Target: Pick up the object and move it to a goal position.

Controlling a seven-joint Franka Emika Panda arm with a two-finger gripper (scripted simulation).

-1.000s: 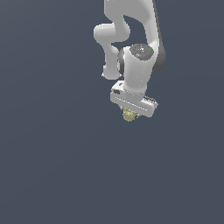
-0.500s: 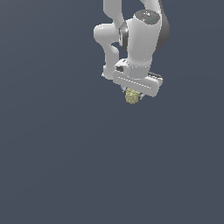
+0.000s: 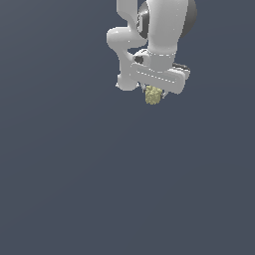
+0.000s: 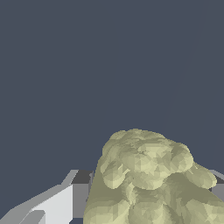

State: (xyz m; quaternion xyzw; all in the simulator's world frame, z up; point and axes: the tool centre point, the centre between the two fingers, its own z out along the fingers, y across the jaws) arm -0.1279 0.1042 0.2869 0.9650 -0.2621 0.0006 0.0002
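The object (image 3: 152, 95) is a small pale yellow-olive bumpy lump hanging just under the white hand of my arm, high in the exterior view. My gripper (image 3: 154, 95) is shut on it; the fingers are mostly hidden behind the hand and the lump. In the wrist view the object (image 4: 148, 179) fills the near part of the picture, with one grey and white finger (image 4: 65, 199) beside it and a sliver of the other finger (image 4: 217, 188) on its far side.
The white arm (image 3: 159, 30) reaches down from the upper edge of the exterior view. Behind and below it there is only a plain dark grey-blue surface (image 3: 99, 189).
The arm has risen and shifted slightly to the exterior view's right, carrying the object upward with it. The grip has not changed.
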